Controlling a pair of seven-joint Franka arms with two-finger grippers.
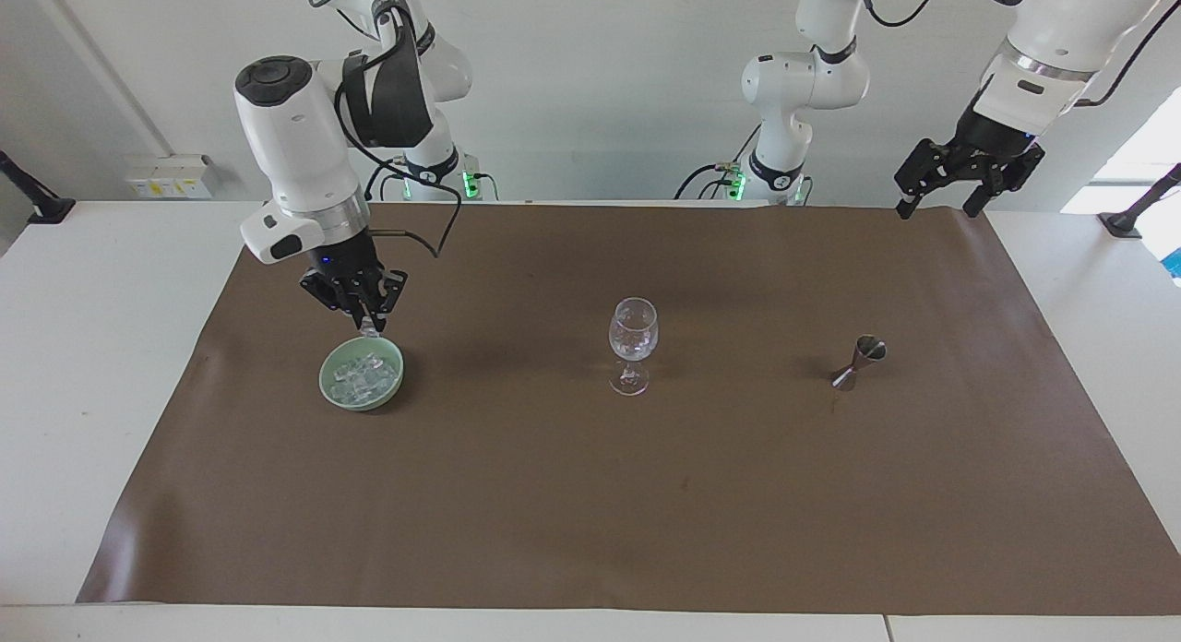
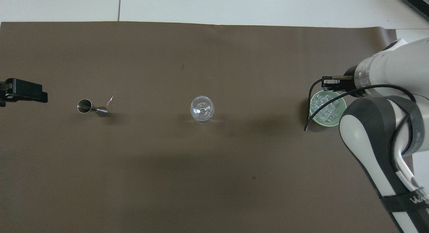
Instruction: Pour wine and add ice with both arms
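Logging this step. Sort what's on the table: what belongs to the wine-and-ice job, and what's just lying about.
In the job:
- ice in the green bowl
- wine glass
- jigger
- right gripper, shut on an ice chunk
- left gripper, open, waiting

Lying about:
- brown mat

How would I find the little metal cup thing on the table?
Start at the brown mat and find the clear wine glass in its middle. Go toward the left arm's end to the jigger. It is the only shiny metal thing, shaped like two tiny cones joined tip to tip.
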